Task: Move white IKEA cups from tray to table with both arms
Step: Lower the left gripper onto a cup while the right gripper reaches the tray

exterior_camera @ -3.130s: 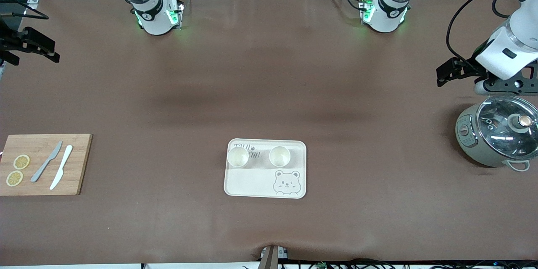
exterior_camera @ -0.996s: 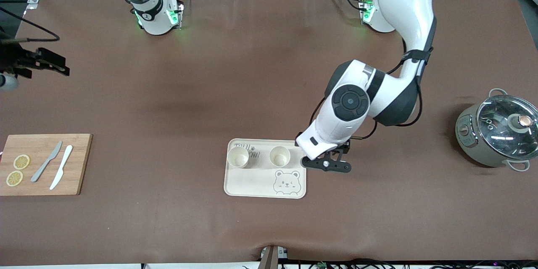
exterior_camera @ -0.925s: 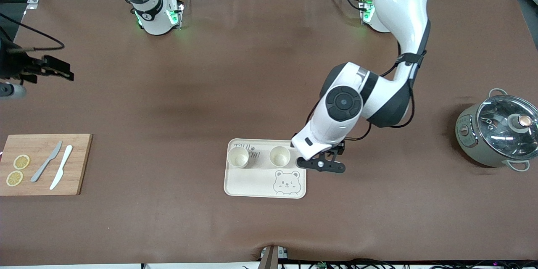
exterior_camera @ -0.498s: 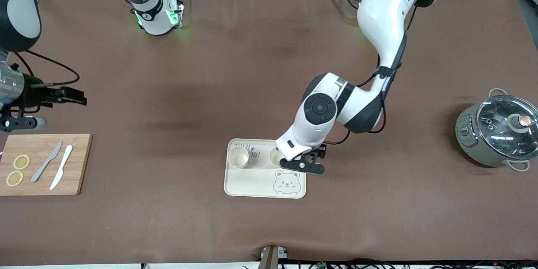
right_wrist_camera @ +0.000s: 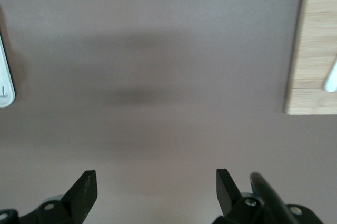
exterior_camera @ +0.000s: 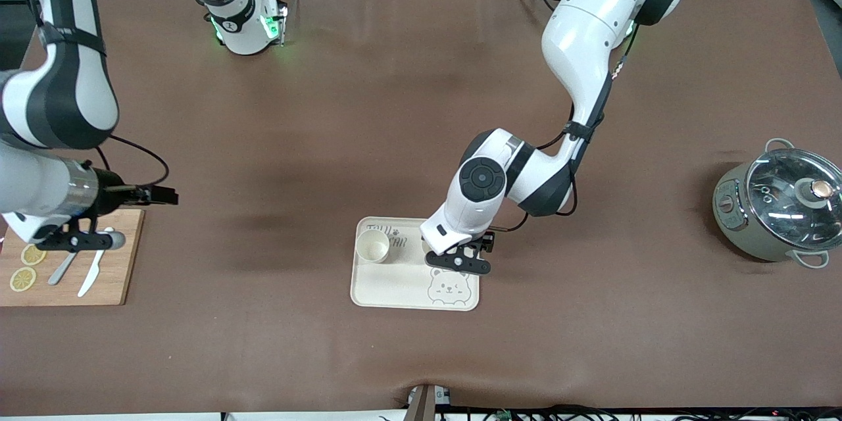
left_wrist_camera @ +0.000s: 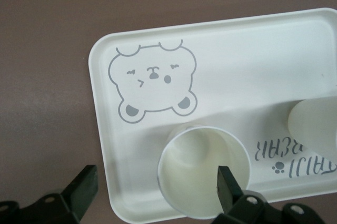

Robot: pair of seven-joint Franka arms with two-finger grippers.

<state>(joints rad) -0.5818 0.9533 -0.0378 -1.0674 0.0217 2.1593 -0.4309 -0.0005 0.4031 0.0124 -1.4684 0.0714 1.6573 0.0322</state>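
Honestly, progress: nothing moved off yet; both white IKEA cups sit on the tray, so both lifts remain.
Left gripper: my fingers spread wide over the cup toward the left arm's end, gripping nothing.
Right gripper: also agape, empty, above bare table near the cutting board.
Other cup: beside the lettering.
Materials: smooth, tapered, round-rimmed tumblers; flat glossy cream tray with raised rim; matte brown mat.
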